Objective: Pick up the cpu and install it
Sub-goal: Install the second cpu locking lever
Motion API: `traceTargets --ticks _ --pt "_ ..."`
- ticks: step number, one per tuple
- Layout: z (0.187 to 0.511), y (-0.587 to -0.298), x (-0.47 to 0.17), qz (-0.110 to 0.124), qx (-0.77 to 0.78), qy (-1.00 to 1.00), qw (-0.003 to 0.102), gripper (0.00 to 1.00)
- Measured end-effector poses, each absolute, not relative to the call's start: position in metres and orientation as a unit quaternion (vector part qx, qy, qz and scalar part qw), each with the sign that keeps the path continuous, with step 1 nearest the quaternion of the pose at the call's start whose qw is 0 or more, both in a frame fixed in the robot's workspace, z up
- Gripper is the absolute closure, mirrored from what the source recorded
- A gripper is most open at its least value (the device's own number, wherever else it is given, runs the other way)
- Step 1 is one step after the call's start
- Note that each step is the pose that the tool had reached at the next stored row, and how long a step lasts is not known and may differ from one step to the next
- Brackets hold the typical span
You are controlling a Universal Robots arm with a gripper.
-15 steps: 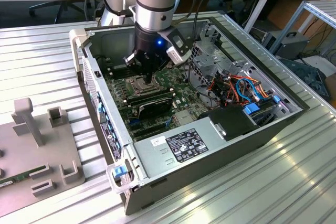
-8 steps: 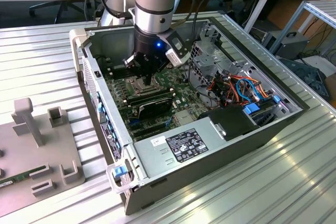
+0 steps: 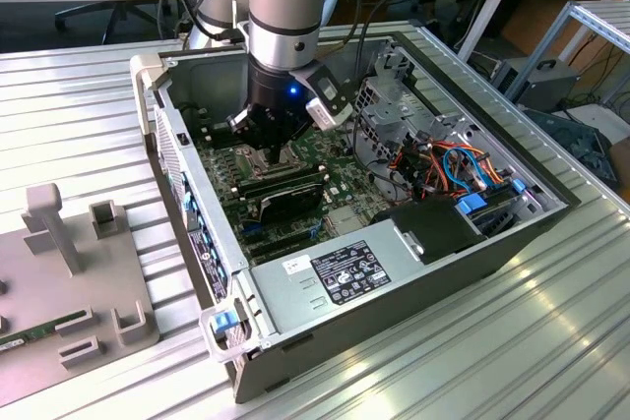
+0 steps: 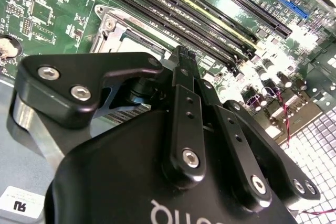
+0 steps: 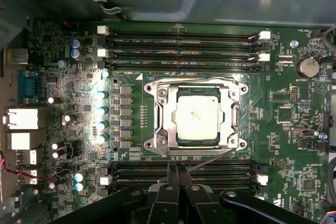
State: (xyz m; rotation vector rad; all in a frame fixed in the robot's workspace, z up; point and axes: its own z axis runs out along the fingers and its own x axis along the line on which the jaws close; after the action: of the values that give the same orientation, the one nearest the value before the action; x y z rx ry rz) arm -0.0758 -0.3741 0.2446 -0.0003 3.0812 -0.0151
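A: Starting with the exterior view, what is there?

B: The arm reaches down into an open computer case lying on a ribbed metal table. The gripper hangs low over the motherboard, next to the black memory sticks. The chip itself I cannot make out from here.

A: And the second wrist view?

B: The black gripper fills the foreground, its two fingers pressed together with nothing between them. Beyond them lies a corner of the metal socket frame and the long memory slots.

A: The first wrist view?

B: There the cpu shows plainly: a flat square chip with a dull, pale silver top bearing a few faint marks. It lies flat inside the socket frame, facing up, its edges parallel to the frame. Being square, it has no clear long axis. The closed fingertips sit just beside the frame's edge, apart from the chip.
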Motion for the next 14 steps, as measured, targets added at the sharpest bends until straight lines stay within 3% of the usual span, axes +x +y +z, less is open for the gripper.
traceTargets --ticks 14 --pt "0.2446 -0.3741 -0.0760 -0.005 0.000 1.000 0.030 0.89"
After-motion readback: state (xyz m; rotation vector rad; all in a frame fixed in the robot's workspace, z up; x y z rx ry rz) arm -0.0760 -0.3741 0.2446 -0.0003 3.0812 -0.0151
